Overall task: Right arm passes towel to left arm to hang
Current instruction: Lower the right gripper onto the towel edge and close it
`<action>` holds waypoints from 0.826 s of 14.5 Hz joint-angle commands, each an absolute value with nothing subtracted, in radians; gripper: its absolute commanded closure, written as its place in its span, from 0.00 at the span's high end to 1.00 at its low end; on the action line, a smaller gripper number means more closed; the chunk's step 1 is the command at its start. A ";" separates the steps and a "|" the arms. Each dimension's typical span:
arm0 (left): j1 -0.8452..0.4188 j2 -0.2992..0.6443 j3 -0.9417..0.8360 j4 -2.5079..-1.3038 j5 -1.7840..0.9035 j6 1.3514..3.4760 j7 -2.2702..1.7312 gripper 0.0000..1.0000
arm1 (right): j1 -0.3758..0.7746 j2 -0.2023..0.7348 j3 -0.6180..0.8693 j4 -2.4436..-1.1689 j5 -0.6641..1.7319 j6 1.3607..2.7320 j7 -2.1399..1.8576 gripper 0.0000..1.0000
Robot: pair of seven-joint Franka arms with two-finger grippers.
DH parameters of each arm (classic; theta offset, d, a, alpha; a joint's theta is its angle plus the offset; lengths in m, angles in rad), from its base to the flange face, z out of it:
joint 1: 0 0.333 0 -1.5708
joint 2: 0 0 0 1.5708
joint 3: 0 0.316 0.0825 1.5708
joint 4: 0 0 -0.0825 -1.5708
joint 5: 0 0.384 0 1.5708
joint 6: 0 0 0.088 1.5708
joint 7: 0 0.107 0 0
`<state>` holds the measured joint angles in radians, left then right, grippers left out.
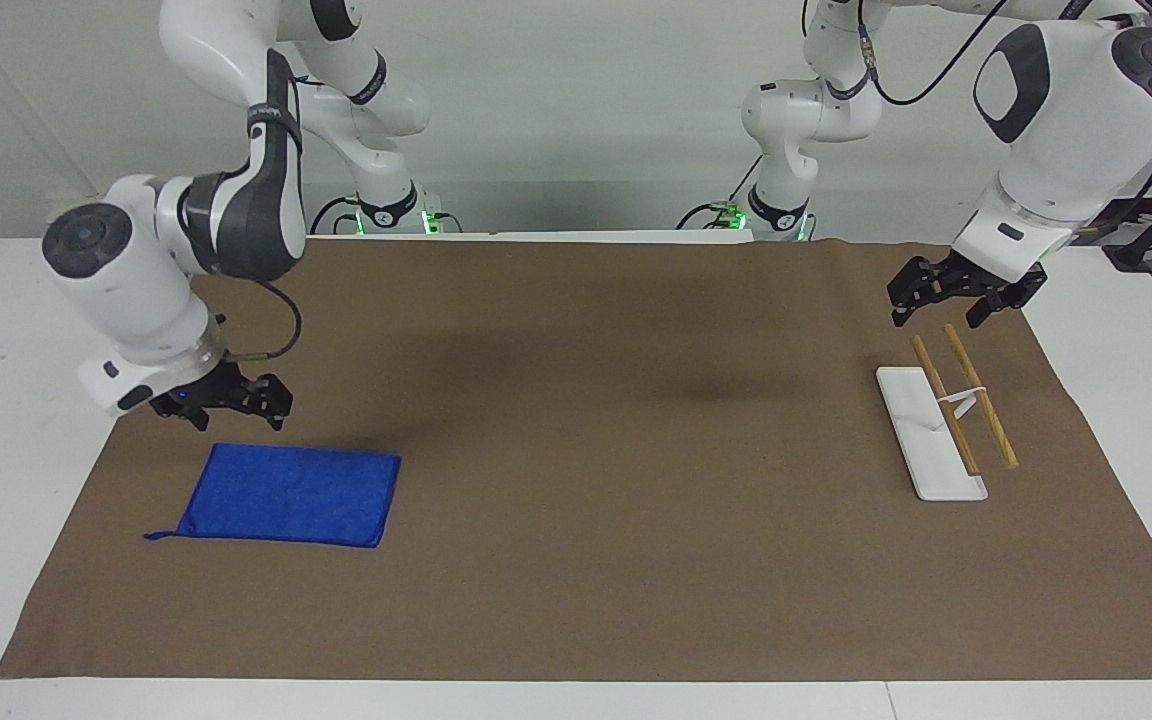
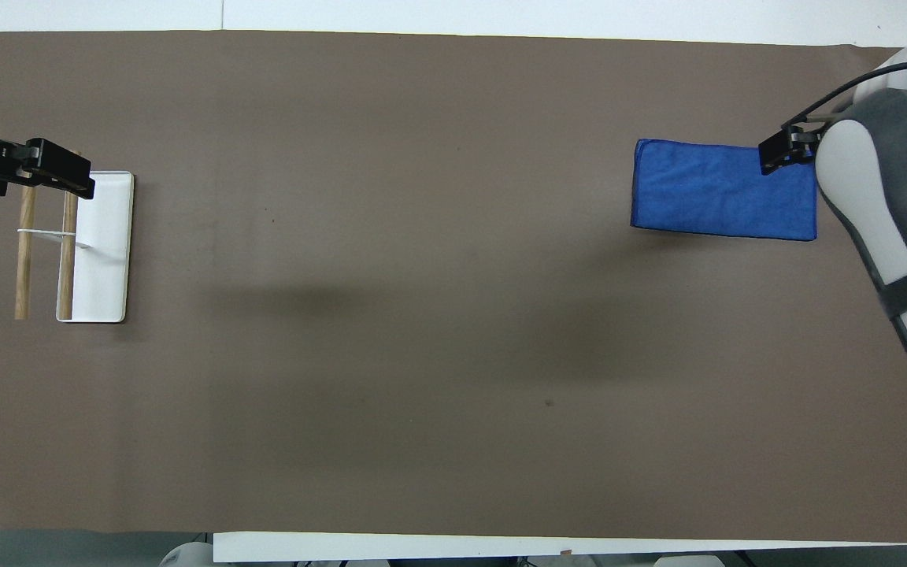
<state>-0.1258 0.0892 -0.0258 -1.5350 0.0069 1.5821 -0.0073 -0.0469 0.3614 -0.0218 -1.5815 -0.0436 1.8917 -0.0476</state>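
A: From the facing camera, where is the towel (image 1: 288, 495)?
B: Flat on the brown mat (image 1: 576, 560), toward the right arm's end. The right gripper (image 1: 233, 408) hangs over the towel, fingers parted, empty.
A: And overhead?
B: The left gripper (image 2: 44, 167) hovers over the rack (image 2: 72, 246), well apart from the towel (image 2: 713, 201); it is parted.

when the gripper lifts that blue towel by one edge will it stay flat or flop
Probably flop: the towel lies thin and flat on the brown mat, like soft cloth, so it should hang from the right gripper now over it. It looks light and unlikely to slip.
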 commanded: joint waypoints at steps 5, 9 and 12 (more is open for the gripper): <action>-0.126 0.074 -0.031 -1.552 0.023 1.580 -0.008 0.99 | -0.069 0.454 -0.014 -1.690 -0.026 2.103 -0.037 0.99; -0.126 0.074 -0.032 -1.552 0.023 1.578 -0.008 0.99 | -0.068 0.472 -0.014 -1.706 -0.026 2.149 -0.037 0.93; -0.126 0.074 -0.032 -1.554 0.023 1.577 -0.008 0.99 | -0.060 0.472 -0.014 -1.749 -0.026 2.224 -0.037 0.93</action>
<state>-0.1259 0.0891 -0.0279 -1.5351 0.0069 1.5815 -0.0073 -0.0571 0.4841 -0.0204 -1.7051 -0.0378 2.1715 -0.0449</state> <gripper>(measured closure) 0.009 0.075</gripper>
